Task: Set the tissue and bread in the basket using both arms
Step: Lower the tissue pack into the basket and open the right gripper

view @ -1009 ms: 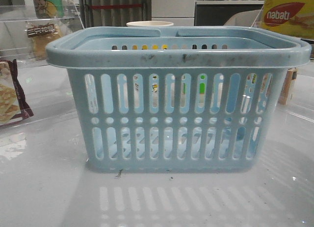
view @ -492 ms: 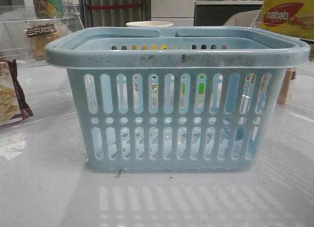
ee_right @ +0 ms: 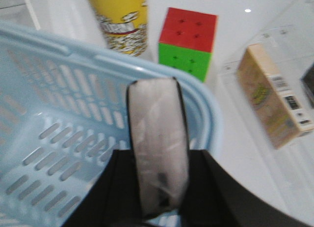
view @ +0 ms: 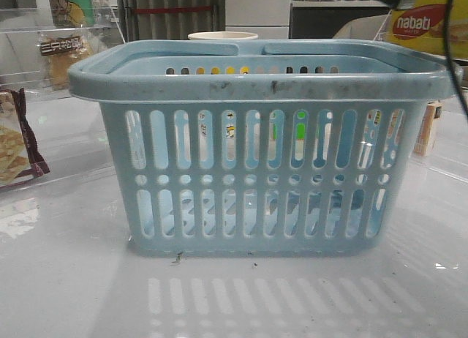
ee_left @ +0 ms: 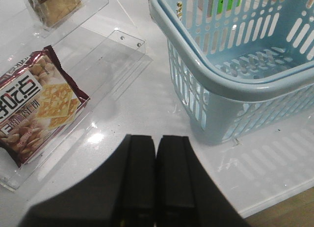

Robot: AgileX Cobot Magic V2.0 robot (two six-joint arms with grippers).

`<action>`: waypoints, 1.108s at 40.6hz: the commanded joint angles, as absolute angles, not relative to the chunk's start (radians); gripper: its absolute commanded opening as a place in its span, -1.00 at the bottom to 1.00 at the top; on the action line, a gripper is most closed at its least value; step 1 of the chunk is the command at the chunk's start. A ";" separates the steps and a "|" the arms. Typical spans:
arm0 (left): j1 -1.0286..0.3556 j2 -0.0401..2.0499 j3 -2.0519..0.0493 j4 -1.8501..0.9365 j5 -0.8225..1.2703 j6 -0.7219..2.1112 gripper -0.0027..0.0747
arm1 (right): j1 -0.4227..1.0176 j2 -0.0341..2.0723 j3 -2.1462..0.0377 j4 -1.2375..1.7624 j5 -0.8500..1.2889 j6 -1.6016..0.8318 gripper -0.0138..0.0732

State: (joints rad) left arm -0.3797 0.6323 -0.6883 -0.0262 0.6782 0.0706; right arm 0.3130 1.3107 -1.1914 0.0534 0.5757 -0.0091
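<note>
Tissue held over the basket rim, bread waiting on the left

On the left, the bread (ee_left: 53,6) sat in its clear holder well apart from the basket (ee_left: 235,84), with the cracker bag (ee_left: 39,101) nearer; the left gripper (ee_left: 156,180) hung above the bare table (ee_left: 147,89), fingers pressed together and holding nothing. To the right, the right gripper (ee_right: 158,187) clamped the tissue (ee_right: 158,153) — seen edge-on, pale with a dark border — above the basket's rim, with the cube (ee_right: 189,42) and yellow cup (ee_right: 120,20) beyond. The release would likely go best with the pack carried further in over the slotted floor — letting go at the rim risked it tipping outside.
</note>
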 commanded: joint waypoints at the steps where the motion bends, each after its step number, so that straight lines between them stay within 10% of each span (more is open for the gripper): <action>1: -0.387 0.639 -0.715 -0.034 0.610 0.066 -0.70 | 0.392 1.305 -1.193 0.081 0.471 -0.017 -0.29; 9: -0.387 0.639 -0.715 -0.034 0.610 0.066 -0.70 | 0.495 1.405 -1.189 0.104 0.400 -0.017 -0.22; 20: -0.387 0.639 -0.715 -0.034 0.610 0.066 -0.70 | 0.516 1.502 -1.190 0.132 0.337 -0.017 0.62; 45: -0.387 0.639 -0.715 -0.034 0.610 0.066 -0.70 | 0.516 1.011 -0.976 0.013 0.441 -0.017 0.63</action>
State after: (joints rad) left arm -0.3797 0.6323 -0.6883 -0.0262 0.6782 0.0710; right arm 0.5166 1.1092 -0.9928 0.0276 0.4896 -0.0104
